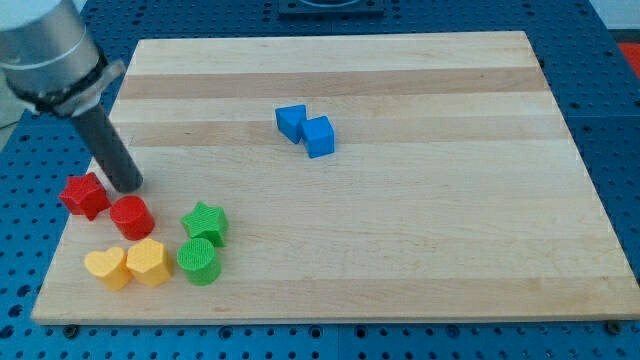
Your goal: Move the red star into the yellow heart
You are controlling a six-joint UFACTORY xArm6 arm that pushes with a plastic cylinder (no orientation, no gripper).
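Note:
The red star [84, 194] lies near the board's left edge. The yellow heart [106, 267] lies below it, near the view's bottom left corner of the board, apart from the star. My tip [127, 186] rests on the board just right of the red star and just above the red cylinder [131, 217]. The rod leans up to the view's top left.
A yellow hexagonal block [147, 262] touches the heart's right side. A green cylinder [198, 260] and a green star [206, 222] lie to the right of these. Two blue blocks [305, 128] sit together at the board's upper middle. The wooden board [420, 230] has its left edge close to the star.

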